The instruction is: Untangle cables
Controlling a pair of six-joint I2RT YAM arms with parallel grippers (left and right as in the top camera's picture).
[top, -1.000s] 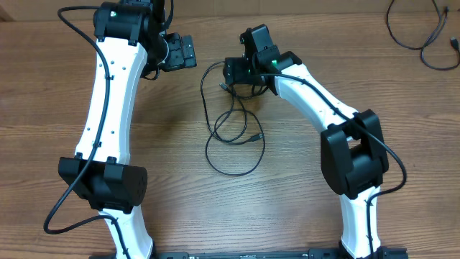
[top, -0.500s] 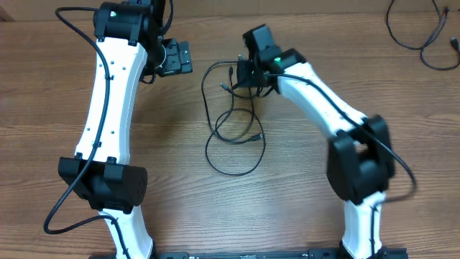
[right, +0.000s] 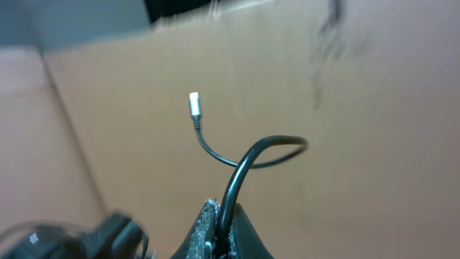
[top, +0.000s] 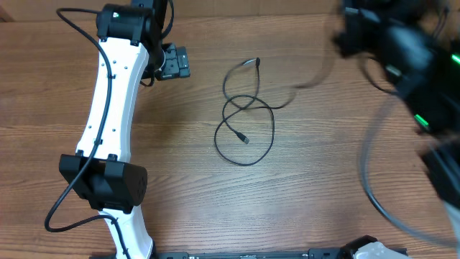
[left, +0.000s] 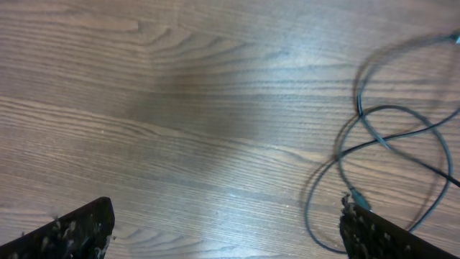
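While the left pincer hangs spread wide above the desk, the looped cable lies flat at its 4 o'clock in the overhead view, well apart from it. The cord is thin and black and crosses itself in two loose loops, with a small plug inside the lower one. The right pincer is pressed together on a second black cable, whose silver plug rises at 11 o'clock from the grip.
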